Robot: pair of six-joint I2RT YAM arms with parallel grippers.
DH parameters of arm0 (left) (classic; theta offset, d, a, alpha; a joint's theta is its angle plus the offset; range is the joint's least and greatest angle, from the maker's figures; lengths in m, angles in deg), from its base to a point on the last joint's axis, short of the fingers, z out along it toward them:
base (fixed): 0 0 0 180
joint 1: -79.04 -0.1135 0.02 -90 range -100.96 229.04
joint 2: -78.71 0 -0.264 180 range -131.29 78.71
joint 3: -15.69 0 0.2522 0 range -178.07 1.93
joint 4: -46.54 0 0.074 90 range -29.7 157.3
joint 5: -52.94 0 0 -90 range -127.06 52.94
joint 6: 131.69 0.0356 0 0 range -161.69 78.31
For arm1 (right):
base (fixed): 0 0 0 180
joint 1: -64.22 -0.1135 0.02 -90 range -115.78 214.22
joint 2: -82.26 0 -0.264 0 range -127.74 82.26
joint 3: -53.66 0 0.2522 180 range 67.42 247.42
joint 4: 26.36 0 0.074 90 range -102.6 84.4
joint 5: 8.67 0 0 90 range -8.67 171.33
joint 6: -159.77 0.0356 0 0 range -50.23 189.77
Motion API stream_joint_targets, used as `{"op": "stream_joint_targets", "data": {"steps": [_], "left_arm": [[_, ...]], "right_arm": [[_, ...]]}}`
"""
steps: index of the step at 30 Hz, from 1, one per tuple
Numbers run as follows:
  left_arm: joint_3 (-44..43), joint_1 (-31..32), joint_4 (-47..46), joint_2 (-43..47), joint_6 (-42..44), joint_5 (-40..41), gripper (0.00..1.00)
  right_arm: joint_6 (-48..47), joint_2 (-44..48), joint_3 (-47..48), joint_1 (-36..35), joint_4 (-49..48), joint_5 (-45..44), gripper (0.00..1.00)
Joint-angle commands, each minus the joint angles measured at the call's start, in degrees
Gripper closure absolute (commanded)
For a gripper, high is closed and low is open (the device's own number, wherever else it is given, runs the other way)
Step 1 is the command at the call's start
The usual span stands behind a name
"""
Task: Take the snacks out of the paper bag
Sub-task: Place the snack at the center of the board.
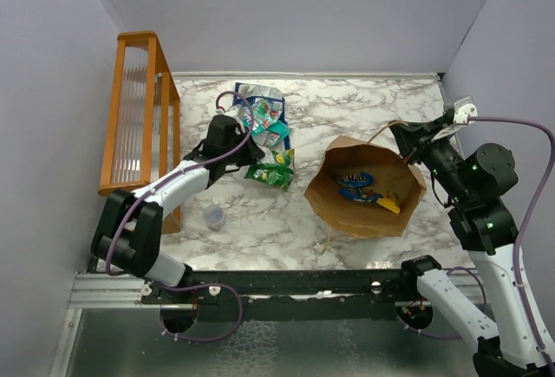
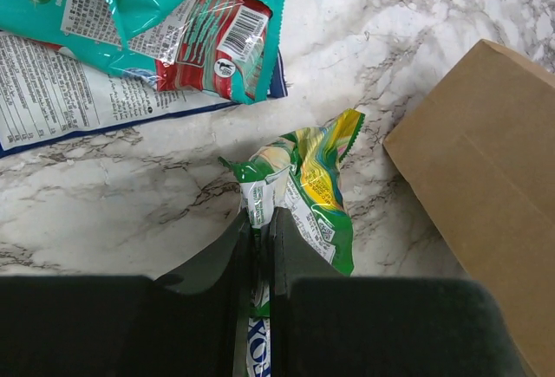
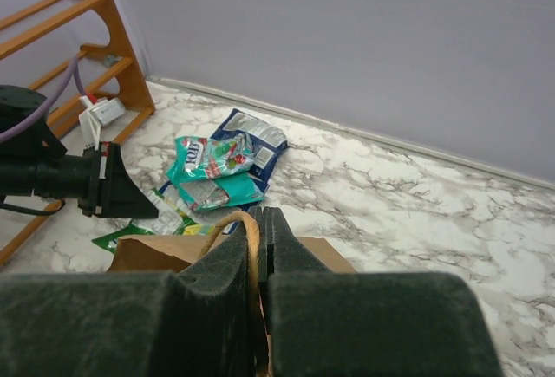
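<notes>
The brown paper bag (image 1: 347,212) stands open on the marble table, right of centre, with dark blue and orange-yellow snack packets (image 1: 362,188) inside. My right gripper (image 1: 401,137) is shut on the bag's twisted handle (image 3: 251,237) at its far rim. My left gripper (image 1: 227,134) is shut on the edge of a green packet (image 2: 303,191) lying on the table left of the bag (image 2: 486,186). Teal and dark blue packets (image 1: 264,117) lie in a pile just beyond it; they also show in the left wrist view (image 2: 147,22) and the right wrist view (image 3: 217,165).
An orange wooden rack (image 1: 139,117) stands along the left wall. A small clear round cap (image 1: 213,217) lies on the table near the left arm. Grey walls close the table at the back and both sides.
</notes>
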Motion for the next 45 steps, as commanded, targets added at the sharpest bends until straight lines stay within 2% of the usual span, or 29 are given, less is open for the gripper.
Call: {"op": "stream_joint_targets", "data": {"steps": [1, 13, 22, 28, 31, 33, 36, 39, 45], "left_arm": [[0.0, -1.1, -5.0, -1.2, -3.1, 0.1, 1.0], [0.4, -2.3, -3.9, -5.2, -0.8, 3.2, 0.96], [-0.8, -2.3, 0.5, -3.8, 2.7, 7.4, 0.75], [-0.6, -2.3, 1.3, 2.1, 4.6, 7.4, 0.61], [-0.8, -2.3, 1.8, 5.4, 5.1, 6.3, 0.58], [-0.4, -2.3, 1.6, 8.4, 5.2, 3.9, 0.55], [-0.3, -2.3, 1.9, 11.8, 4.8, 0.3, 0.53], [-0.7, -2.3, 3.3, 15.5, 4.9, -2.8, 0.51], [0.4, -2.1, 2.9, 21.6, 3.8, -11.2, 0.5]], "right_arm": [[-0.2, -0.1, 0.5, -0.4, -1.6, 1.5, 0.99], [0.1, -0.6, 0.7, -0.4, -1.8, 2.7, 0.99], [0.1, -0.8, 0.9, -0.4, -1.6, 3.1, 0.99], [0.3, -1.1, 0.9, -0.4, -1.9, 3.7, 0.99], [0.5, -1.5, 0.7, -0.4, -2.6, 5.4, 0.99], [1.3, -1.4, -0.4, -0.4, -4.2, 9.8, 0.99], [2.5, -1.5, -2.8, -0.4, -7.9, 26.0, 0.99], [8.9, -0.3, -8.7, -0.4, -14.5, 40.6, 0.99], [17.3, 1.9, -18.0, -0.4, -21.9, 46.0, 0.99]]}}
